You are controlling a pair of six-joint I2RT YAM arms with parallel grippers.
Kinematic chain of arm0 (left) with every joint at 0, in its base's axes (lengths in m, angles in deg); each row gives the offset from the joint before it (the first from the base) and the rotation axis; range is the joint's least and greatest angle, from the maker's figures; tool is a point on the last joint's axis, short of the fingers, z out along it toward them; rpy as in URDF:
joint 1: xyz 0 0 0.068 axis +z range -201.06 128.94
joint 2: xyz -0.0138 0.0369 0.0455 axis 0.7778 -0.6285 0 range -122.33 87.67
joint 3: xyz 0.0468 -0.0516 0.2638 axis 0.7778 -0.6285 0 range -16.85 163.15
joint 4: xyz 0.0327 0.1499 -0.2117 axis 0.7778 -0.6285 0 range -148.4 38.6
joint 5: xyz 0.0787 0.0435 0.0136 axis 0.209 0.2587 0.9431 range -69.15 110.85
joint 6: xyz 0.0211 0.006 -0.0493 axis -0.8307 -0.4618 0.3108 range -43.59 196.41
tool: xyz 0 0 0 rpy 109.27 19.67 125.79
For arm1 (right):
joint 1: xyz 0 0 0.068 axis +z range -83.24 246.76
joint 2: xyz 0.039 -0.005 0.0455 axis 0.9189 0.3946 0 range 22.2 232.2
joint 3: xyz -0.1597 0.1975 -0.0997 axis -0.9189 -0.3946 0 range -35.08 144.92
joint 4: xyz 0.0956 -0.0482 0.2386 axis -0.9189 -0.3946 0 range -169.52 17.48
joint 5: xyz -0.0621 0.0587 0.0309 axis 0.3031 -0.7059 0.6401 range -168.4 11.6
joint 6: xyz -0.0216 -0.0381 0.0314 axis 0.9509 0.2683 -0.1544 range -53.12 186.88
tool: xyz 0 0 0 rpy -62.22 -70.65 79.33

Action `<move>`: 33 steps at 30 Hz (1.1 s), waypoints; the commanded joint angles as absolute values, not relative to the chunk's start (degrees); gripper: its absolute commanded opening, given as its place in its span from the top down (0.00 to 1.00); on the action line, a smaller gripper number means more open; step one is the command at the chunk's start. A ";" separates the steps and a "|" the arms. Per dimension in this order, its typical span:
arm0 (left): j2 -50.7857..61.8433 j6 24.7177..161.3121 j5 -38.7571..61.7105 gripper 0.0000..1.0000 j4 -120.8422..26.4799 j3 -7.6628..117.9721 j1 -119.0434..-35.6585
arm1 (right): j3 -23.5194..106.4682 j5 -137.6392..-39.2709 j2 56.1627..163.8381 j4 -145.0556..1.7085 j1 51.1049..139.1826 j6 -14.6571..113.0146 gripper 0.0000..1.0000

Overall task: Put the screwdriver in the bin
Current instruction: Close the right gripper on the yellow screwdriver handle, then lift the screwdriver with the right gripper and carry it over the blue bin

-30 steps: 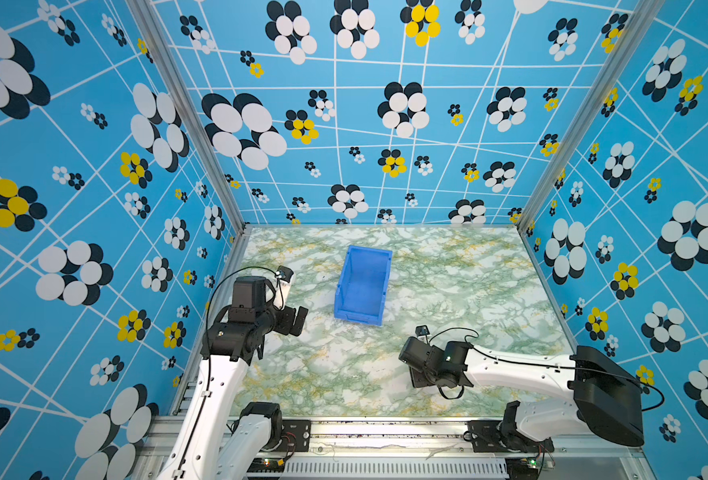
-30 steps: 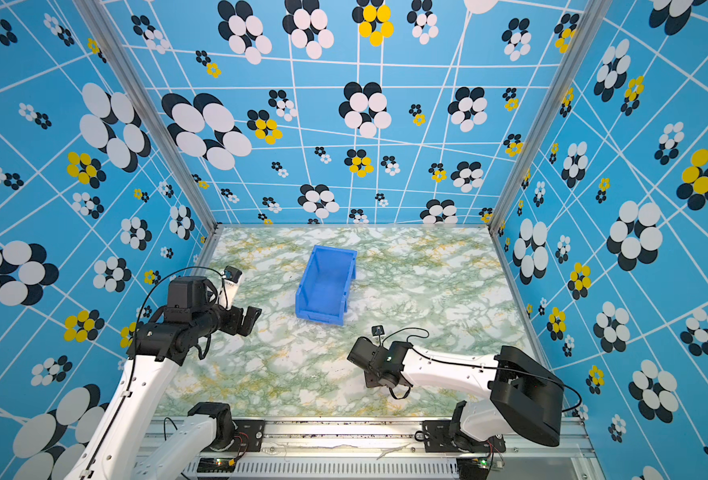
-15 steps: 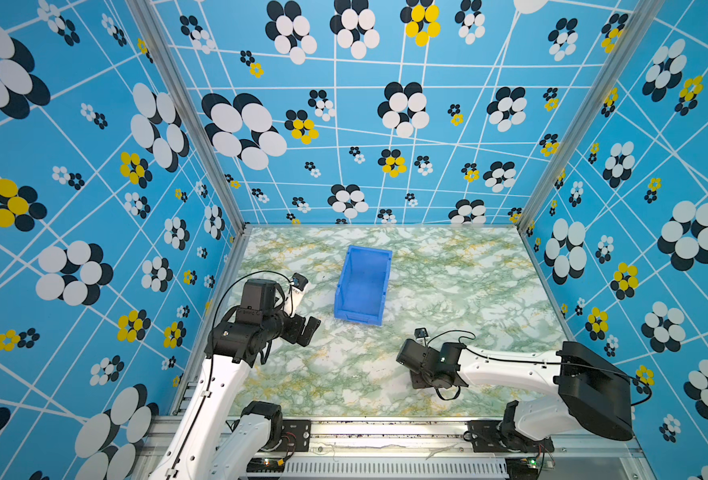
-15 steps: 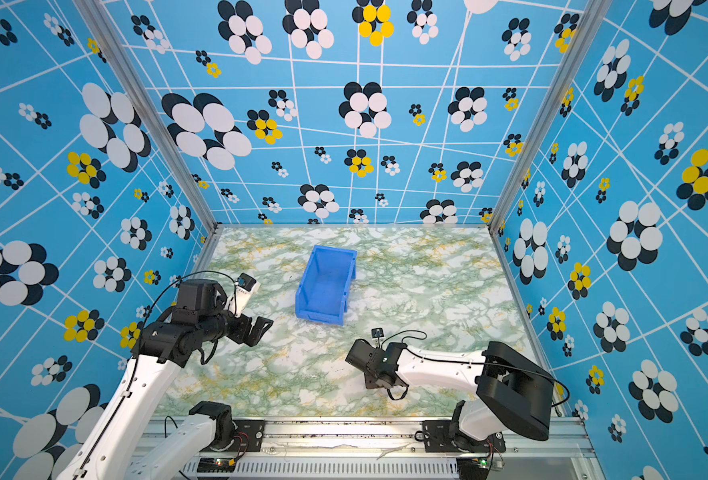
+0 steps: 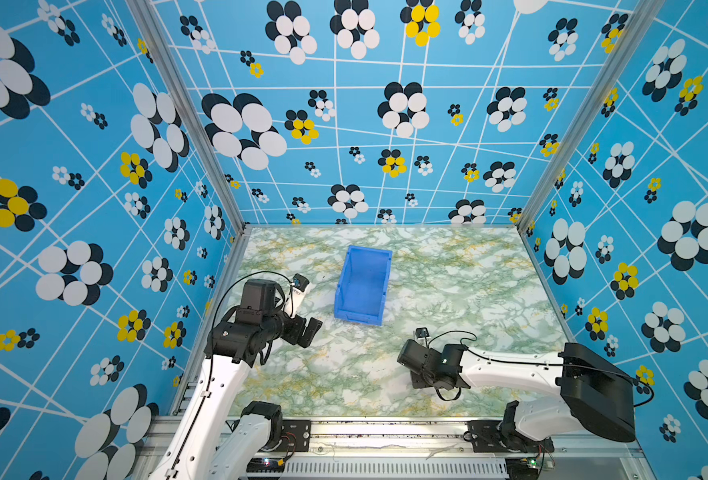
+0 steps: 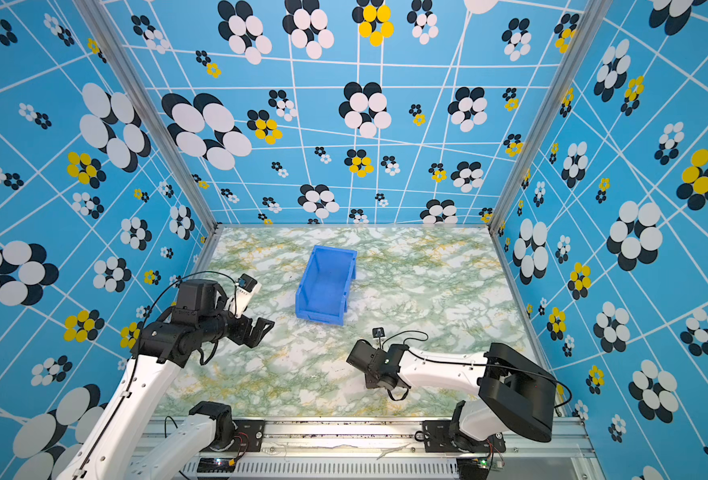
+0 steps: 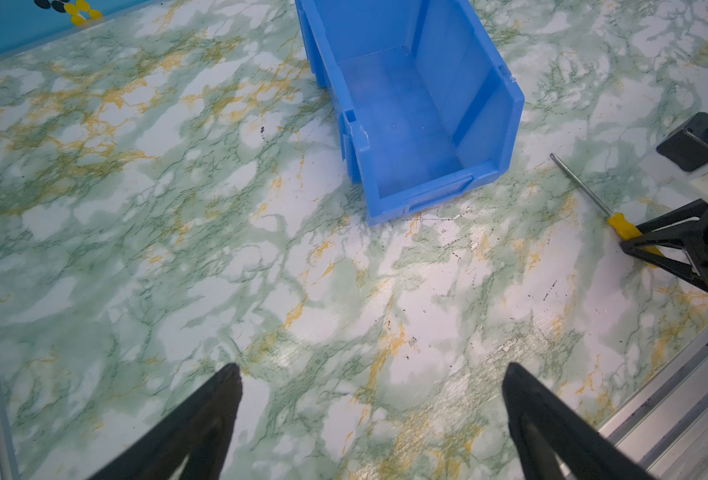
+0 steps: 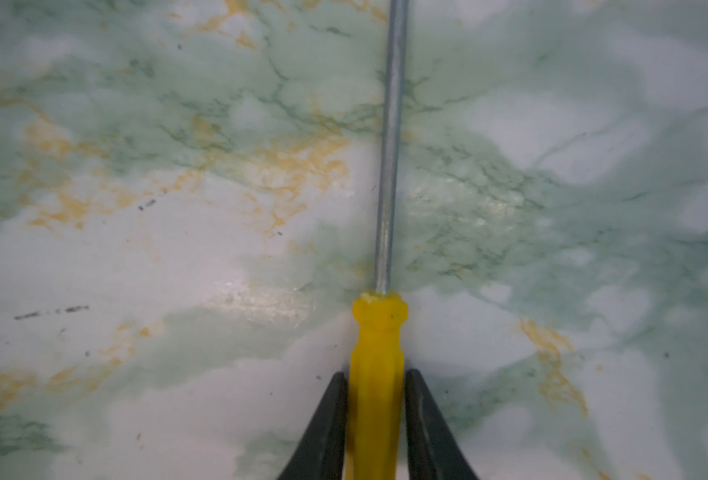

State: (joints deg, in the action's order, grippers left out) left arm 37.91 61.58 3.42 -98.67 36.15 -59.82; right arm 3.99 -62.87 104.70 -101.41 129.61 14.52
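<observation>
The step in hand is the grasp. In the right wrist view the right pincer [image 8: 376, 374] is clamped on the screwdriver [image 8: 375, 353], one black finger pressed to each side of the yellow handle, low down near the butt end. The tool does not look lifted yet. It lies flat on the desk [image 7: 177, 270], out in front of the bin [image 5: 362, 286] and off to one side of its low front lip, near it but not touching. Both top views hide it under the right wrist.

The left pincer [image 7: 371, 365] hangs above bare desk with its fingers wide apart, holding nothing.

Next comes a straight lift, then a carry over the bin's rim and a release inside (the low lip faces the arms, so that looks the easier way in). The grip sits far back on the handle, so the long shaft may droop or swing as it rises — it should clear the blue wall before the tool goes down.

The screwdriver is slim: a bright yellow plastic handle with lengthwise facets and a small collar where a thin, straight grey shaft enters. The smooth handle could twist between the fingers — a firm squeeze seems wise. The bin looks empty.
</observation>
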 commanded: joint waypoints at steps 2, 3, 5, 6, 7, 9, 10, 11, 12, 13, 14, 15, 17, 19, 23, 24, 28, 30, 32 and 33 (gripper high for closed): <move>38.02 61.46 2.34 0.01 -99.93 38.17 -60.24 | 1.50 -63.79 105.25 -103.57 129.73 14.22 0.81; 37.97 61.42 2.39 0.01 -100.00 38.34 -60.24 | 1.47 -63.81 105.14 -103.67 129.77 14.44 0.81; 38.02 61.20 2.43 0.01 -100.17 38.37 -60.24 | 1.37 -63.66 104.69 -103.85 129.73 14.58 0.82; 38.01 61.20 2.48 0.01 -100.12 38.43 -60.22 | 1.33 -63.45 104.43 -103.99 129.78 14.68 0.82; 37.99 61.28 2.48 0.01 -100.05 38.39 -60.28 | 1.31 -63.36 104.11 -104.13 129.78 14.72 0.83; 37.93 61.38 2.48 0.01 -99.90 38.30 -60.27 | 1.21 -63.11 103.35 -104.33 129.72 14.84 0.84; 37.84 61.42 2.57 0.01 -99.81 38.35 -60.27 | 1.33 -62.98 103.01 -104.51 129.77 14.96 0.85; 37.84 61.47 2.65 0.01 -99.79 38.39 -60.28 | 1.40 -62.76 102.53 -104.83 129.77 15.03 0.85; 37.84 61.46 2.56 0.01 -99.76 38.43 -60.29 | 1.52 -62.50 102.14 -105.34 129.78 15.19 0.85; 37.84 61.55 2.40 0.01 -99.81 38.51 -60.25 | 1.70 -62.21 101.71 -105.72 129.77 15.27 0.85; 37.79 61.60 2.23 0.01 -99.86 38.56 -60.28 | 1.81 -61.94 101.12 -106.11 129.78 15.46 0.86; 37.74 61.72 2.17 0.01 -99.92 38.70 -60.28 | 1.87 -61.80 100.62 -106.40 129.78 15.71 0.86; 37.60 61.90 2.04 0.01 -100.05 38.93 -60.30 | 2.18 -61.47 99.58 -106.81 129.77 16.12 0.86; 37.42 62.00 2.05 0.01 -100.17 39.07 -60.26 | 2.58 -61.20 98.45 -107.43 129.78 16.55 0.86; 36.71 60.64 2.08 0.01 -100.37 39.79 -60.26 | 4.38 -60.48 96.20 -108.97 129.77 17.61 0.86; 36.31 60.20 2.32 0.01 -100.29 40.03 -60.28 | 5.15 -60.32 95.69 -109.54 129.77 17.95 0.86; 34.93 60.45 3.27 0.01 -100.81 41.72 -60.38 | 9.45 -59.72 94.55 -111.86 129.69 20.11 0.86; 34.84 60.88 3.36 0.01 -100.66 42.00 -60.42 | 12.44 -59.34 94.52 -113.38 129.46 21.45 0.86; 34.92 61.25 3.44 0.01 -100.59 42.11 -60.52 | 16.07 -59.22 94.90 -114.89 129.04 23.08 0.86; 35.00 61.40 3.68 0.01 -100.59 42.11 -60.50 | 18.31 -59.24 95.25 -115.65 128.78 24.05 0.86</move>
